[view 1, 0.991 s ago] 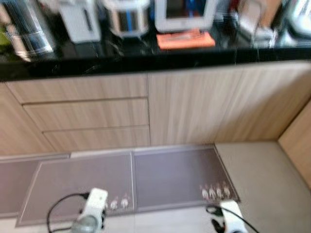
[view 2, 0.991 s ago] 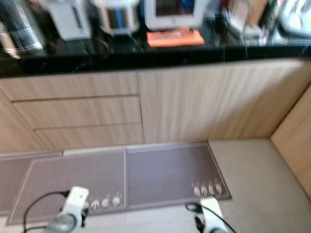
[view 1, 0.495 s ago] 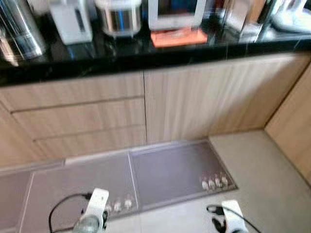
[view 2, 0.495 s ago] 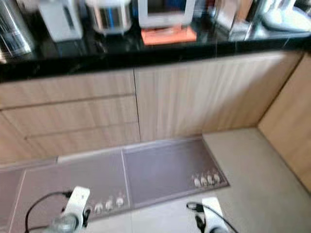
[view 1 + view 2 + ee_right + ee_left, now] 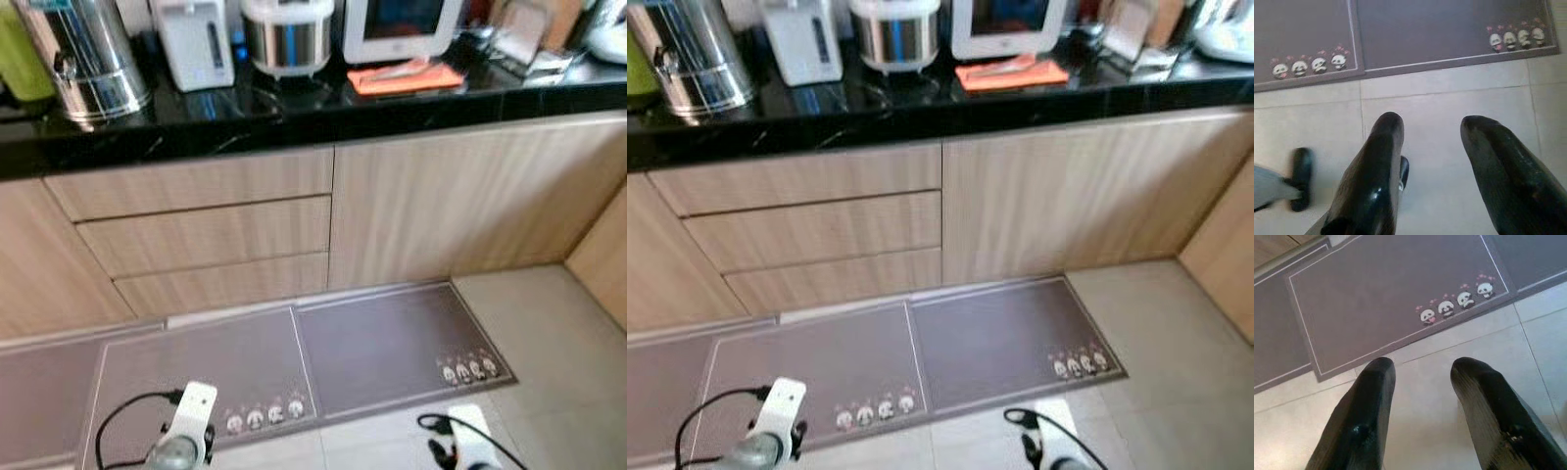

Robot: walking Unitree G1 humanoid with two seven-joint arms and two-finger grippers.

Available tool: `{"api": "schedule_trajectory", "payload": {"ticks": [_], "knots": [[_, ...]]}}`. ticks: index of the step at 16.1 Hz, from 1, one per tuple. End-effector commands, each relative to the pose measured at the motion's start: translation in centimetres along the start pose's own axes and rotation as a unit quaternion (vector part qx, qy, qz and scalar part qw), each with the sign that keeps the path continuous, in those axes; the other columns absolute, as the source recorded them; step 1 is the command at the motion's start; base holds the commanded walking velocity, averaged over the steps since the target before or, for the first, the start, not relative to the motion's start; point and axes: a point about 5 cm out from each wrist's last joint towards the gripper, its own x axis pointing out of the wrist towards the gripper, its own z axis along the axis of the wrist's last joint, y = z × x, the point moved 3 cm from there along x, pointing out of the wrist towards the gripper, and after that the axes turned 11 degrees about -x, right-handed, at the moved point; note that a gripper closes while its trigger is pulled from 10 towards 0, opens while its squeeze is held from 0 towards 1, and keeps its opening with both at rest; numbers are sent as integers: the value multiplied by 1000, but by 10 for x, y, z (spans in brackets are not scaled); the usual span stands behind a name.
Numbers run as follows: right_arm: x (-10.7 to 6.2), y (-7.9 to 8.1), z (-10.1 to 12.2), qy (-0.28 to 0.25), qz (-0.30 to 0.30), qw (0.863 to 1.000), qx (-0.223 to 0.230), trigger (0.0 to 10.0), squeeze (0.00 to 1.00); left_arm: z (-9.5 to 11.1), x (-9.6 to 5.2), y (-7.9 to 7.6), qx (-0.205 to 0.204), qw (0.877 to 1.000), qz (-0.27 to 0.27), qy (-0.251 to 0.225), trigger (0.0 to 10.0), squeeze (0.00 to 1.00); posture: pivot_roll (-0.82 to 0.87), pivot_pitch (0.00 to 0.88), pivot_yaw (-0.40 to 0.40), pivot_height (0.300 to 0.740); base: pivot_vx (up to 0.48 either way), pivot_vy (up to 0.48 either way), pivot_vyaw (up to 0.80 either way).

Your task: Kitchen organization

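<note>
A black countertop runs across the top, over pale wood drawers and cabinet doors. On it stand a steel urn, a white kettle-like appliance, a steel rice cooker, a white-framed appliance and an orange cloth. Both arms hang low at the bottom edge. My left gripper is open above the pale floor tiles, nothing between its fingers. My right gripper is likewise open and empty over the tiles.
Grey mats with small panda prints lie along the cabinet base. A wooden panel closes the right side. Beige floor tiles lie right of the mats. A green object stands at the counter's far left.
The whole picture has shifted: the camera has turned left, bringing the steel urn and drawers more into view and sharper. The arms still hang as before.
</note>
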Motion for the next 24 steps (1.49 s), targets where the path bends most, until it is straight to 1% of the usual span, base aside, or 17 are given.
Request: {"api": "schedule_trajectory", "payload": {"ticks": [1, 7, 13, 14, 17, 18, 19, 20, 24], "knots": [[2, 6, 7, -9, 7, 1000, 4, 10000, 0, -7, -1, 10, 5, 1000, 12, 13, 10000, 0, -130, 0, 13, 740, 0, 337, 0], [2, 7, 4, -6, 9, 1000, 1, 10000, 0, -8, -2, 10, 9, 1000, 9, 14, 10000, 0, -128, 0, 17, 740, 0, 336, 0], [2, 8, 6, -11, 9, 1000, -18, 10000, 0, -9, -2, 13, 11, 1000, 12, 14, 10000, 0, -112, 0, 15, 740, 0, 337, 0], [2, 9, 6, -10, 11, 1000, -27, 10000, 0, -8, -2, 13, 12, 1000, 13, 14, 10000, 0, -107, 0, 14, 740, 0, 337, 800], [2, 9, 6, -10, 11, 1000, -23, 10000, 0, -7, -2, 13, 11, 1000, 13, 12, 10000, 0, -102, 0, 10, 740, 0, 301, 800], [2, 10, 6, -10, 11, 1000, -21, 10000, 0, -7, -2, 12, 12, 1000, 12, 12, 10000, 0, -97, 0, 11, 740, 0, 0, 800], [2, 10, 6, -10, 11, 1000, -19, 10000, 0, -7, -2, 11, 12, 1000, 12, 11, 10000, 0, -96, 0, 12, 740, 0, 0, 0], [2, 11, 7, -13, 12, 1000, -5, 10000, 0, -6, -1, 12, 14, 1000, 13, 11, 10000, 0, -96, 0, 14, 740, 0, 0, 0], [3, 12, 7, -14, 11, 1000, -5, 10000, 0, -4, -1, 14, 10, 1000, 14, 6, 10000, 0, -93, 0, 17, 740, 0, 0, 0]]}}
